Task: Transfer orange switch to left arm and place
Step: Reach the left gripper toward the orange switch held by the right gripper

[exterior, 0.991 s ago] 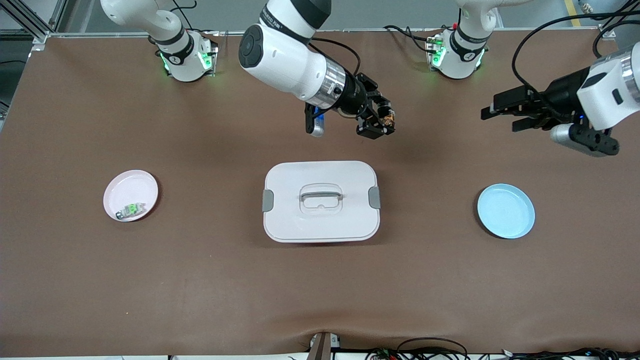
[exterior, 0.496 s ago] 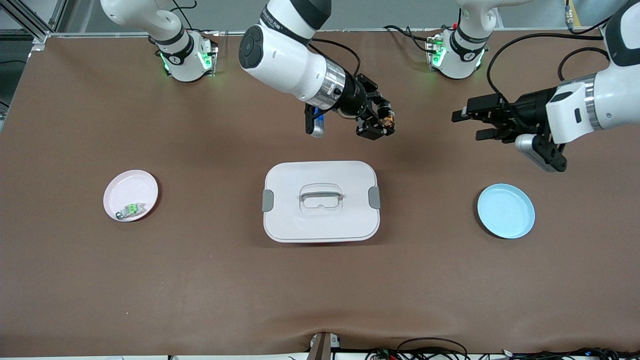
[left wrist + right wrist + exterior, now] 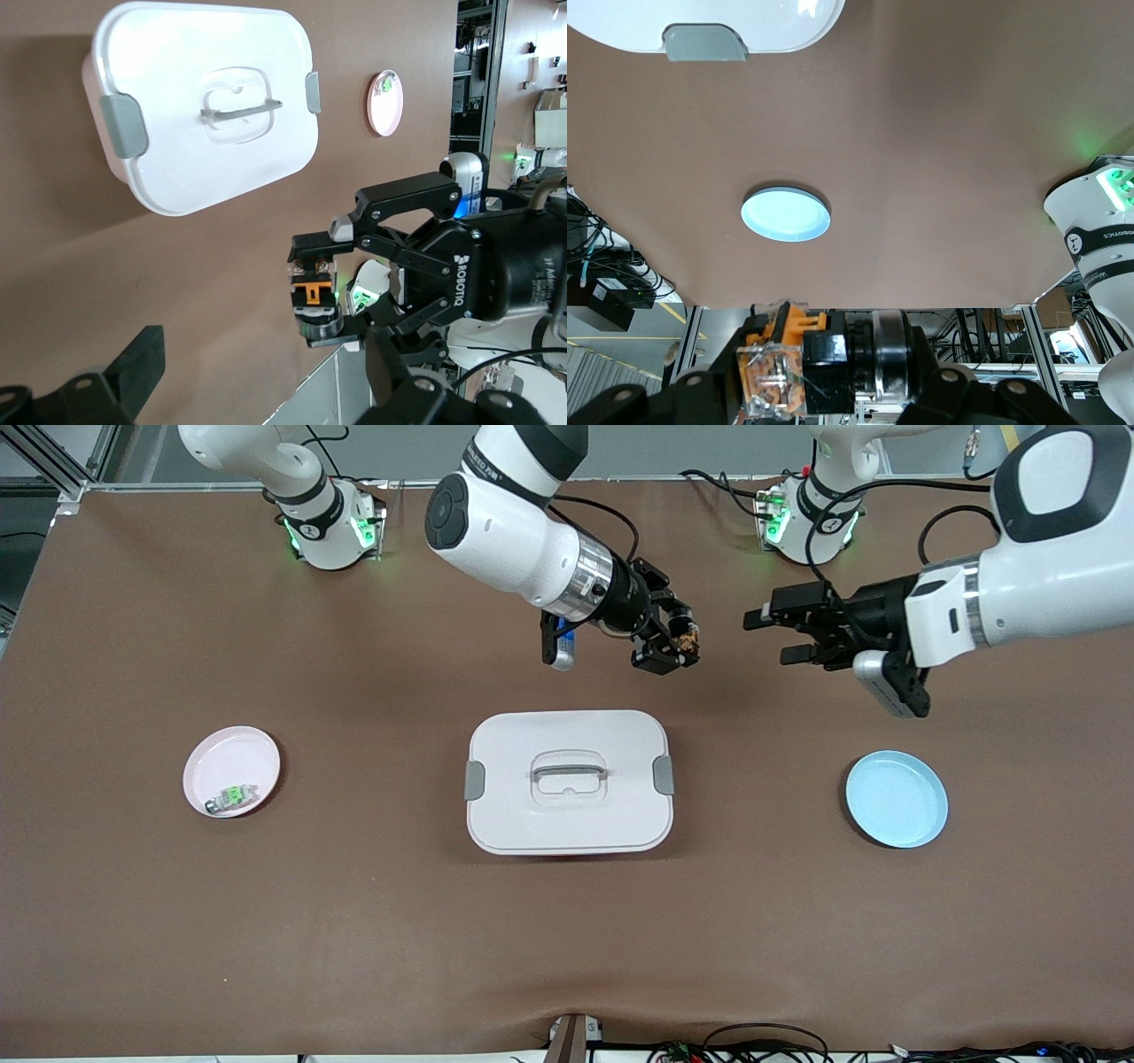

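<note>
We see the orange switch [image 3: 687, 636] clamped in the right gripper [image 3: 673, 642], raised over bare bench [image 3: 354, 921] between the robot bases and the white box [image 3: 568, 781]. Close beside it in the air, the left gripper [image 3: 775, 636] points toward the switch, jaws apart and empty.

— What's the room like from where you stand?

— Mostly the desk [image 3: 354, 921]: a wide surface under a plain brown mat, slightly rippled along the edge nearest the front camera. A tangle of black cables [image 3: 762, 1045] lies along that edge, and a small metal bracket [image 3: 571, 1038] sticks up at its middle.

— And past the desk?

— Along the edge where the bases stand there's a strip of grey floor [image 3: 673, 447] with a short yellow line [image 3: 1010, 441] painted on it. An aluminium frame post [image 3: 53, 460] sits at the corner toward the right arm's end.

— Anything else?

— The left wrist view shows what may be shelving [image 3: 478, 62] with odds and ends; it's hard to make out.
</note>
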`<state>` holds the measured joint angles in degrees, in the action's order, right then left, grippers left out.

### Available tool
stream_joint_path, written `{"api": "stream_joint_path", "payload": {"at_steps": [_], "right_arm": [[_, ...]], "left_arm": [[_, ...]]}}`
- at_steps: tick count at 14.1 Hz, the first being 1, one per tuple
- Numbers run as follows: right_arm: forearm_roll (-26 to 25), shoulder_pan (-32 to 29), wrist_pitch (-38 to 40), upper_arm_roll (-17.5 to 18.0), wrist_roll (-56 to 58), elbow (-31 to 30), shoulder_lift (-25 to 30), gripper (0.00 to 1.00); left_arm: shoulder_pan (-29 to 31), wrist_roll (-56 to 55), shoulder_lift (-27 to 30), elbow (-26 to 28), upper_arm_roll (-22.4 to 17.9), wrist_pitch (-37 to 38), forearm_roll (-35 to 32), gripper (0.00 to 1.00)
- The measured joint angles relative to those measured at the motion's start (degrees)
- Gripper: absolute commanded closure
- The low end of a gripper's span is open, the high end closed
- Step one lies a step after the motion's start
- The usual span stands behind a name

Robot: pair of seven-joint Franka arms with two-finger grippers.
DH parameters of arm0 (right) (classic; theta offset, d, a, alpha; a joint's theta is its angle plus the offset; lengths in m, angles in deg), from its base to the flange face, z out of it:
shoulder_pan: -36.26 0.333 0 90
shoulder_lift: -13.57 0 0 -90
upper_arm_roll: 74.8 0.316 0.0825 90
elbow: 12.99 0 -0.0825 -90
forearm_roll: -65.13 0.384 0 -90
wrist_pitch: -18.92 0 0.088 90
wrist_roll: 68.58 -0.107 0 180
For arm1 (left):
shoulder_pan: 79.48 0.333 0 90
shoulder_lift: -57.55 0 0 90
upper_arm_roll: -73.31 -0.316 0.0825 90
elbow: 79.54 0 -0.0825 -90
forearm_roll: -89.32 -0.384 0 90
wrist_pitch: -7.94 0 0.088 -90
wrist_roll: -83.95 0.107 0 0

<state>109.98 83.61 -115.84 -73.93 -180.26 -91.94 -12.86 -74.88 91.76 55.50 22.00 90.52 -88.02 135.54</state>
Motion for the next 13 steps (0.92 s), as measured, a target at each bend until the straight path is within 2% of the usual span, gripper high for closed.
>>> {"api": "stream_joint_path", "payload": {"at_steps": [5, 8, 10, 13], "right_arm": [[0.0, 0.0, 0.0, 0.0, 0.0, 0.0, 0.0, 0.69], [0.0, 0.0, 0.0, 0.0, 0.0, 0.0, 0.0, 0.69], [0.0, 0.0, 0.0, 0.0, 0.0, 0.0, 0.0, 0.69], [0.0, 0.0, 0.0, 0.0, 0.0, 0.0, 0.0, 0.69]], "left_arm": [[0.0, 3.7, 0.2, 3.9, 2.4, -2.9, 0.7, 0.02], [0.0, 3.8, 0.3, 5.3, 4.3, -5.3, 3.6, 0.03], [0.0, 3.8, 0.3, 6.1, 5.0, -7.3, 5.4, 0.08], [0.0, 3.9, 0.3, 7.2, 6.1, -9.7, 7.7, 0.20]]}}
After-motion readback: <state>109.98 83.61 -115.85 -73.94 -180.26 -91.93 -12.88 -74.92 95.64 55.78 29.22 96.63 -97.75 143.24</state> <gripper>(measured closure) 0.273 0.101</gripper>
